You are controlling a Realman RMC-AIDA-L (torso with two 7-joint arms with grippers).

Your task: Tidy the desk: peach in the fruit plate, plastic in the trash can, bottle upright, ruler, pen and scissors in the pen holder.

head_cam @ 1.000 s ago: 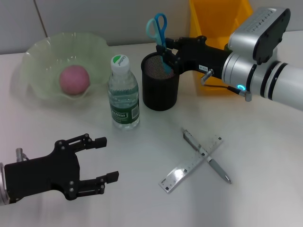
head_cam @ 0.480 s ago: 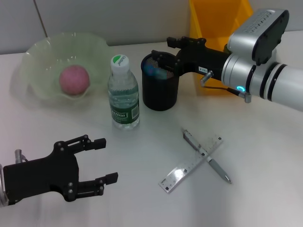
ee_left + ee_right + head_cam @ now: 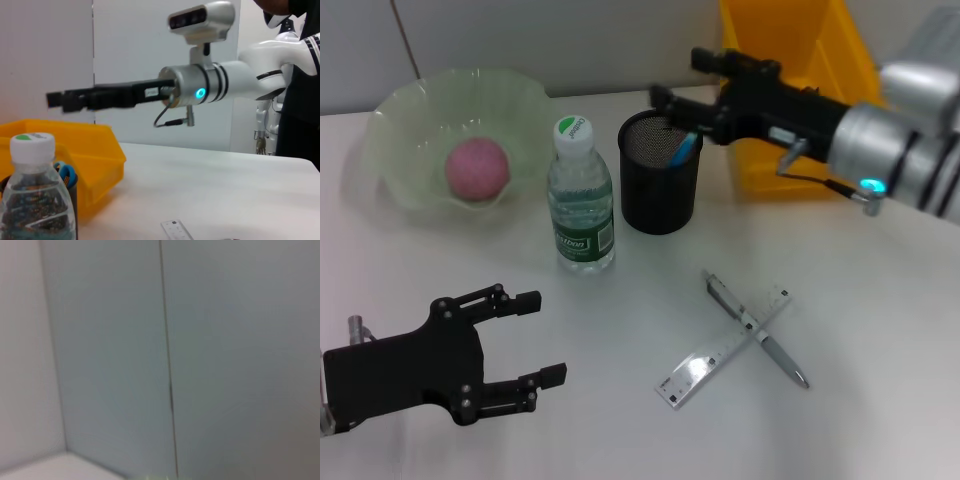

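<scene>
The blue-handled scissors (image 3: 684,150) stand inside the black mesh pen holder (image 3: 660,195), only a handle showing at the rim. My right gripper (image 3: 677,79) hovers open and empty just above the holder's far rim. On the table to the front right, the pen (image 3: 760,336) lies across the clear ruler (image 3: 718,352). The bottle (image 3: 581,200) stands upright left of the holder. The pink peach (image 3: 477,168) rests in the green fruit plate (image 3: 390,112). My left gripper (image 3: 542,337) is parked open at the front left. The plastic is out of view.
The yellow trash can (image 3: 790,45) stands behind the right arm at the back. The left wrist view shows the bottle (image 3: 34,200), the trash can (image 3: 95,150) and the right gripper (image 3: 65,100) farther off. Only a wall shows in the right wrist view.
The scissors dropped from the right gripper down into the pen holder. The right gripper opened and drew back to the right. The left arm stayed put.
</scene>
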